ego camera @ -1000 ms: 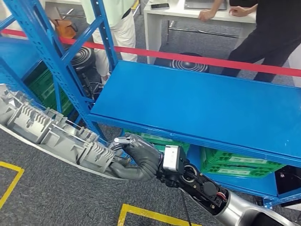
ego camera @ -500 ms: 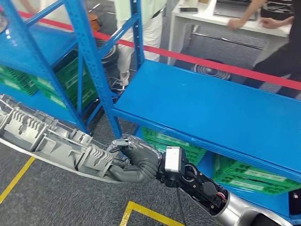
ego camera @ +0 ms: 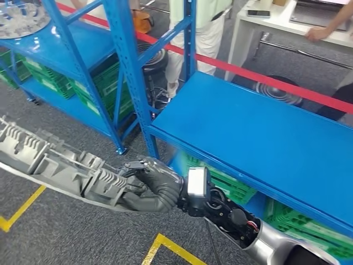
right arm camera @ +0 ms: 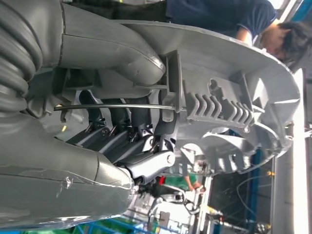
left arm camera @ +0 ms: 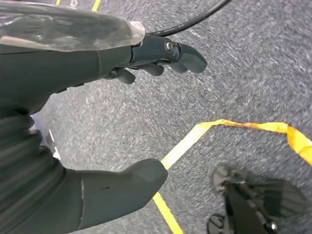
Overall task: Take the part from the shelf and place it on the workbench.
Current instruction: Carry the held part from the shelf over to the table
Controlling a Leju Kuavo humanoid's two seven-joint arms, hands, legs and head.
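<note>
In the head view, the long grey ribbed part (ego camera: 54, 165) is held by the right hand (ego camera: 156, 185) at its right end; the fingers are curled over the top edge and the thumb is tucked beneath. The part stretches from the hand towards nine o'clock, over grey carpet and clear of any surface. The right arm enters from five o'clock. The blue shelf (ego camera: 258, 138) is seen at two o'clock from the hand, its top board bare, with green crates (ego camera: 226, 185) stored underneath. A red barrier tape (ego camera: 266, 80) runs behind the shelf, and a person in light trousers (ego camera: 199, 38) stands at twelve o'clock, beyond it. Yellow floor lines (ego camera: 166, 245) are marked at six o'clock.

In the left wrist view, the left hand (left arm camera: 92, 122) is seen with fingers and thumb spread wide apart and nothing between them; grey carpet and a yellow line (left arm camera: 206, 134) lie beyond it.

In the right wrist view, the right hand is wrapped around a rib of the part (right arm camera: 221, 92), the dark fingers (right arm camera: 121, 139) pressed against its underside and the thumb laid along the upper face. A thin metal rod, possibly part of the casting, is crossed by the fingers.
</note>
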